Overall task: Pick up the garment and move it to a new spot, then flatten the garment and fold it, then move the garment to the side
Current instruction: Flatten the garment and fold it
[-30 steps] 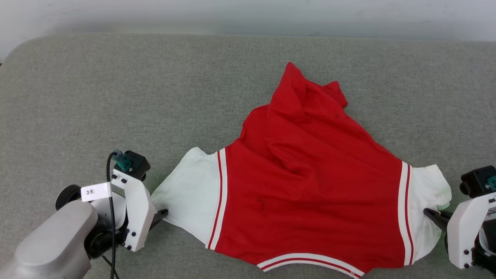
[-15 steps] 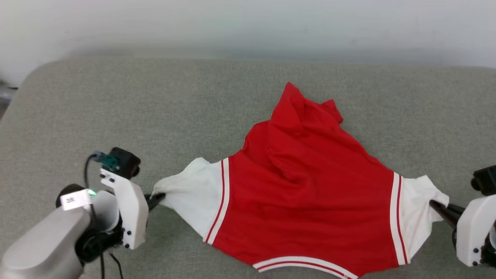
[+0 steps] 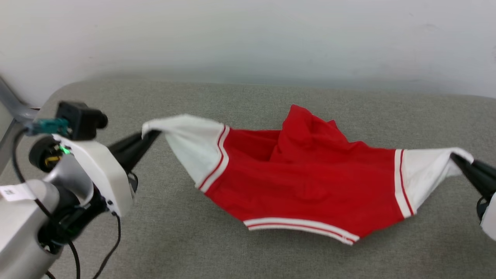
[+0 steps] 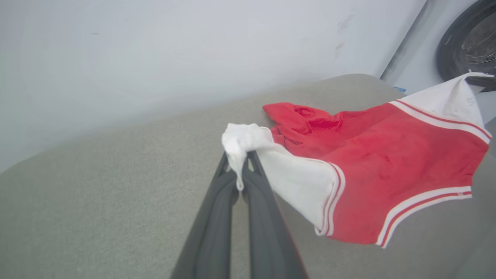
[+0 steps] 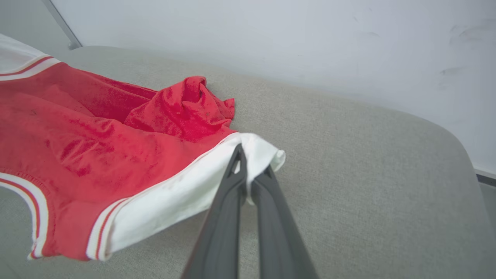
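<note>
**One jersey slung between two clamped end effectors**

Nearest the camera, the garment (image 3: pixel 310 182) sagged in its middle, its red-and-white striped band hanging lowest over the grey tabletop (image 3: pixel 217 97). Whether that band touched the surface could not be told.

At the garment's left sleeve, the left end effector (image 3: pixel 149 135) had its two dark fingers pressed together on the bunched white cloth. At the right sleeve, the right end effector (image 3: pixel 457 159) was clamped the same way. Both sleeves were raised clear of the tabletop.

A black cable (image 3: pixel 112 248) looped below the left arm, well apart from the garment. Behind the garment's middle, a crumpled red fold lay on the tabletop. Beyond that stood a plain pale wall (image 3: pixel 248 38).

Counted: one garment, two sleeves, two end effectors, with nothing lying between them.
</note>
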You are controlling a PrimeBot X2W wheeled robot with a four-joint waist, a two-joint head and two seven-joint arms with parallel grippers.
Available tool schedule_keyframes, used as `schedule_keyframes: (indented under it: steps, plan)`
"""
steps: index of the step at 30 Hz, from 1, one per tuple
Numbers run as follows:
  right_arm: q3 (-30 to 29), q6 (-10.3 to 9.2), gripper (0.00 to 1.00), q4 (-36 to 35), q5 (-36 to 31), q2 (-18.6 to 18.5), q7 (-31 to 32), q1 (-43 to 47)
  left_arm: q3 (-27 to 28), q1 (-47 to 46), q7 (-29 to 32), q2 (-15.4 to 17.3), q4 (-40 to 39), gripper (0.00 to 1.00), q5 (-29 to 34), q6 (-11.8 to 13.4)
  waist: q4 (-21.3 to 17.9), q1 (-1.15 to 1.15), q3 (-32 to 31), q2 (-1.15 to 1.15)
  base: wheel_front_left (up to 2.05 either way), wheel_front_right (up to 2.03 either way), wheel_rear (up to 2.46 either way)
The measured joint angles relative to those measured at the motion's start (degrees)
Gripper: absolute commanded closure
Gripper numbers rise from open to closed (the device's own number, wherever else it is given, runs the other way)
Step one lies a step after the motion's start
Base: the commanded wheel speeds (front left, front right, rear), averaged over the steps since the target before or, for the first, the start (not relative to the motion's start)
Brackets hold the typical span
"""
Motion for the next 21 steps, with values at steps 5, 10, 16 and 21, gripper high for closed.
schedule_keyframes:
  steps: [5,10,16,21]
  plan:
    - [-3.93,0.00,1.00,-5.98,-0.04,0.98,1.18,-3.25,4.01,-3.10,-1.76,1.45,-7.46,1.00,0.41,2.52,0.17,0.00,-0.39,0.00,0.00,0.00,0.00]
    - [-7.13,0.00,1.00,-10.32,-0.55,2.37,1.87,-7.77,7.56,-7.45,-2.90,1.67,-12.04,1.00,0.37,3.49,0.30,0.00,-0.01,0.00,0.00,0.00,0.00]
    - [-8.21,0.00,1.00,-12.52,-1.02,4.32,2.50,-14.14,9.29,-13.40,-3.23,0.56,-13.01,1.00,1.27,3.61,0.42,0.00,1.32,0.00,0.00,0.00,0.00]
    - [-7.76,0.00,1.00,-11.61,-2.24,5.35,2.71,-20.79,9.77,-19.58,-2.49,-1.13,-11.23,1.00,1.96,2.82,0.44,0.00,3.91,0.00,0.00,0.00,0.00]
